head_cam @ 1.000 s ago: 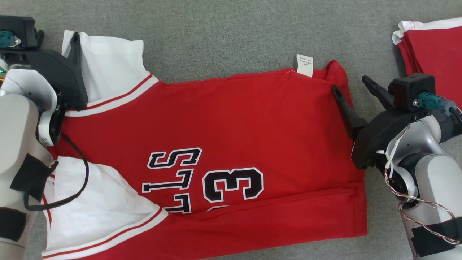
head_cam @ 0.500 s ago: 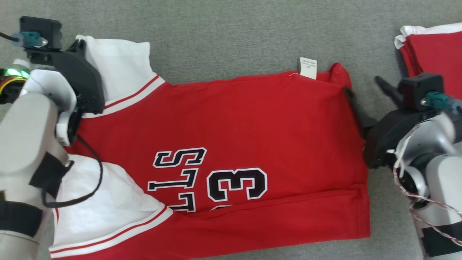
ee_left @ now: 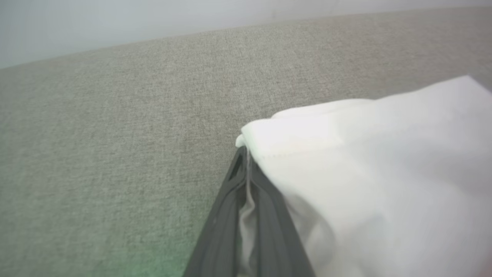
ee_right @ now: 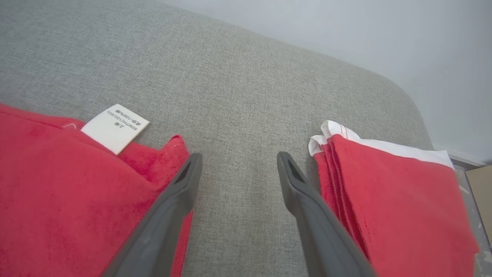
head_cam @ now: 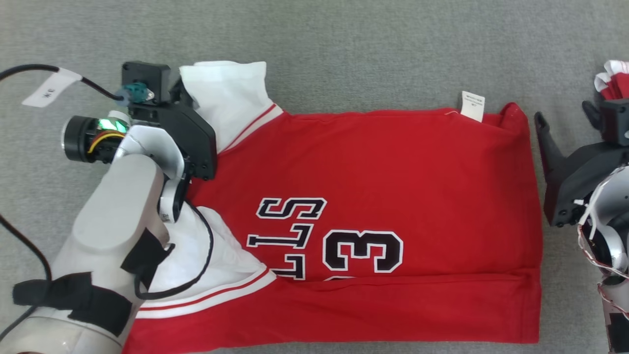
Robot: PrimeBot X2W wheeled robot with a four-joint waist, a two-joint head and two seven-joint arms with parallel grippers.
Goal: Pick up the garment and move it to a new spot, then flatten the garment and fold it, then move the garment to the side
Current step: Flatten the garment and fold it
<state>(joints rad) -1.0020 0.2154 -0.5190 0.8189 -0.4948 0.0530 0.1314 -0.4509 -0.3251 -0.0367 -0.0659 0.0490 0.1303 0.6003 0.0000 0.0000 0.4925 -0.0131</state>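
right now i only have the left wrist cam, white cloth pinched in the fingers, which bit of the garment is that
observer: the white sleeve farther from the robot, on a red jersey lying flat. the left gripper is shut on its edge.
operator: and the right gripper
observer: the right gripper is open beside the jersey's hem, with bare grey surface between its fingers.
operator: anything close to it
observer: a folded red and white stack lies just past its outer finger.
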